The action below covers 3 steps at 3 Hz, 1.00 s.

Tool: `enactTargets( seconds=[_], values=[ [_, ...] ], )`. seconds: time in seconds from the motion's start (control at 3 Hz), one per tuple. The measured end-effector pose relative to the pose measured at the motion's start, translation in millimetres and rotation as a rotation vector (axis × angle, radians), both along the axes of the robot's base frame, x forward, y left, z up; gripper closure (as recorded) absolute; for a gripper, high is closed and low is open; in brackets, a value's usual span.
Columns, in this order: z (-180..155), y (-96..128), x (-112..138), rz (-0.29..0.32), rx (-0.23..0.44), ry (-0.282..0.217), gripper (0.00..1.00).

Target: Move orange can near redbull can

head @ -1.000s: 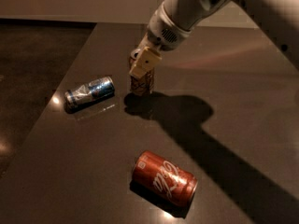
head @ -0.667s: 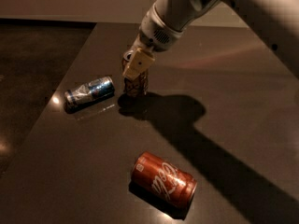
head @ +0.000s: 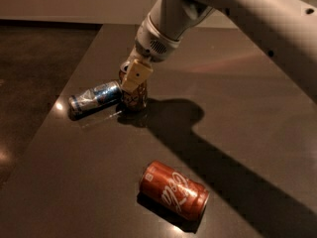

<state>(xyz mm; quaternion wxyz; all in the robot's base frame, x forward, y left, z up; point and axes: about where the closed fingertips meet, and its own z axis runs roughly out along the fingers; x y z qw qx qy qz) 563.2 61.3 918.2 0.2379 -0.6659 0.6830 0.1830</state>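
The orange can [head: 135,97] stands upright on the dark table, golden-orange with dark lettering, its upper part hidden by my gripper. My gripper [head: 133,76] comes down from the upper right and is opening at the can's top. The redbull can [head: 94,98], slim, blue and silver, lies on its side just left of the orange can, its right end almost touching it.
A larger red-orange can with white script [head: 174,189] lies on its side near the front of the table [head: 247,113]. The table's left edge runs diagonally from the top centre to the lower left, with dark floor [head: 34,73] beyond. My arm's shadow falls across the right side.
My gripper has carried the orange can leftward, closing the gap to the redbull can. The other two cans have not moved.
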Motion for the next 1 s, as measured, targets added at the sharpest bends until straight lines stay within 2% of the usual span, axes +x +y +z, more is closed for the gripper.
enactTargets(
  seconds=[0.33,0.67,1.0],
  values=[
    [-6.8,5.5,-2.5,0.016,0.003,0.008,0.36],
    [-7.9,7.5,-3.2,0.020,0.003,0.010,0.05],
    [-8.4,8.2,-3.5,0.021,0.002,0.011,0.00]
  ],
)
